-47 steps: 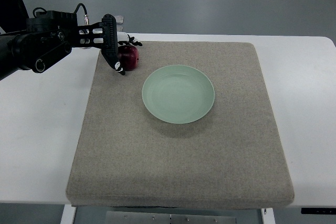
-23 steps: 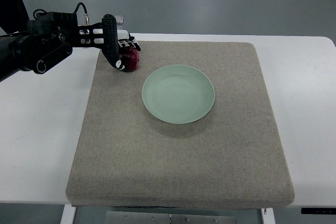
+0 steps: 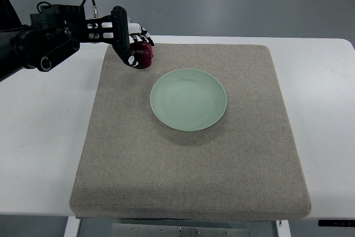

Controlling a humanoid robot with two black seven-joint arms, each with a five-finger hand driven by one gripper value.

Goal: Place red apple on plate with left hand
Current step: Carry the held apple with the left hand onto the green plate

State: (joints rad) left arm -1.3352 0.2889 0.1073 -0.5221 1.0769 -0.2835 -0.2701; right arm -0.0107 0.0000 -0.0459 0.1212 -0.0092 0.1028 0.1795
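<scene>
Fingers of the black mechanical left hand (image 3: 132,48) are curled around the dark red round apple (image 3: 143,54), with one long black digit running down the fruit's left face and shorter ones hooked over its top. The arm reaches in from the left edge, cables looping above its wrist. The apple sits up and to the left of the pale green round ceramic plate (image 3: 188,99), near its rim but clearly apart from it. I cannot tell for sure whether the fruit rests on the coarse beige fabric mat (image 3: 188,165) under the plate or hangs just clear of it. The mat covers most of the white table (image 3: 39,154), and the right arm is nowhere in view.

The step in hand reads as the carry: the grasp looks made, and the delivery is not yet done. The next move calls for a short sweep down and to the right until the apple is over the plate's shallow centre, then a gentle lowering before the fingers let go, since a round fruit dropped near the sloping rim may roll off.
</scene>
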